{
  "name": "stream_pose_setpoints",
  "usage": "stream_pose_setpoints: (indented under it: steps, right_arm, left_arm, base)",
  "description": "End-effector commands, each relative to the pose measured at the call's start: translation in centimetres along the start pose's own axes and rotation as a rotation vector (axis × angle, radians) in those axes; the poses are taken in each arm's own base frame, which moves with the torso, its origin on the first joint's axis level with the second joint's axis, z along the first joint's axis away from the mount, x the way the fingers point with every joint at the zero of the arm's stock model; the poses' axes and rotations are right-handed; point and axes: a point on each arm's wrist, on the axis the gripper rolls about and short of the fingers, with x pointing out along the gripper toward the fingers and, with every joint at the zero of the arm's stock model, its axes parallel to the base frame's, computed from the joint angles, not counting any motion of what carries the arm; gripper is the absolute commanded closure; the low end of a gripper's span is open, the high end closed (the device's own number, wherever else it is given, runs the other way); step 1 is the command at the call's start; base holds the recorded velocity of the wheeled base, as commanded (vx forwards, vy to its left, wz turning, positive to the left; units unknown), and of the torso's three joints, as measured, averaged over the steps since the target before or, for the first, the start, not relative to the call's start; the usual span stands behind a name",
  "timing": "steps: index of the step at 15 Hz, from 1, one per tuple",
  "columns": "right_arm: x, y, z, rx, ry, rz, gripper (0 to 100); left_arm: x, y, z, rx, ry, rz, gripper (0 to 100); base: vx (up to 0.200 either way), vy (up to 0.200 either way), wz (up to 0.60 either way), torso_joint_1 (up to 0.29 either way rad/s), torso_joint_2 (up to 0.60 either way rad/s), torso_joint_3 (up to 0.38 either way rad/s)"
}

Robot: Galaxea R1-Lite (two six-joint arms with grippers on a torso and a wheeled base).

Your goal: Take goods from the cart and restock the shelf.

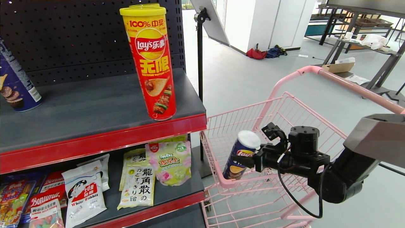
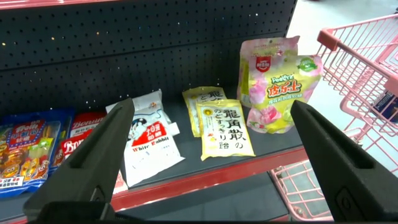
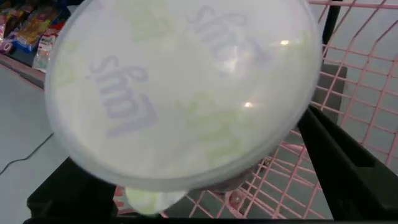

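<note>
Pink coated wire cart (image 1: 348, 85), glossy blue chip can (image 1: 234, 169), translucent plastic lid (image 3: 180, 93), matt grey shelf (image 1: 79, 104)

The cart (image 1: 348, 84) stands right of the shelf (image 1: 104, 139). Chip cans stand on its upper board (image 1: 88, 104); another can (image 1: 243, 147) rests in the cart.

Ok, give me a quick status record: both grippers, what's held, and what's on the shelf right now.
right gripper: open around blue chip can, white lid up, at the shelf-side edge of the pink cart
left gripper: open, empty, facing the lower shelf
upper shelf: red chip can upright near the front edge; dark blue can at far left
lower shelf: snack bags lying or leaning along it
status: can in the cart not yet on the shelf
</note>
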Motion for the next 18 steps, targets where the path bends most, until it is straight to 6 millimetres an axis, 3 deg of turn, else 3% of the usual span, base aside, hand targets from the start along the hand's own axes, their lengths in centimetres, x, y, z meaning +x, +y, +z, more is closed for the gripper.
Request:
stream_pose_setpoints:
  steps: [1,7,8,14,17,18]
  right_arm:
    - [0.5,-0.2,-0.2,0.001,0.003,0.002,0]
    - [1.2,-0.1,-0.4,0.016,0.004,0.001,0]
    - [1.4,0.1,-0.4,0.015,0.007,0.006,100]
    - [1.6,0.7,-0.4,0.010,0.007,0.002,100]
    - [0.5,1.0,3.8,-0.008,-0.120,-0.079,100]
    - [-0.7,0.8,6.5,-0.016,-0.169,-0.117,100]
  left_arm:
    - [0.0,0.0,0.0,0.000,0.001,0.001,0]
    - [0.0,0.0,0.0,0.000,0.001,0.001,0]
    - [0.0,0.0,0.0,0.000,0.001,0.001,0]
    - [0.0,0.0,0.0,0.000,0.001,0.001,0]
    - [0.0,0.0,0.0,-0.002,0.001,0.001,0]
    - [0.0,0.0,0.0,0.000,0.002,0.001,0]
  base:
    - [0.000,0.000,0.00,0.000,0.00,0.000]
    - [0.000,0.000,0.00,0.000,0.00,0.000]
    - [0.000,0.000,0.00,0.000,0.00,0.000]
    - [0.000,0.000,0.00,0.000,0.00,0.000]
    - [0.000,0.000,0.00,0.000,0.00,0.000]
    - [0.000,0.000,0.00,0.000,0.00,0.000]
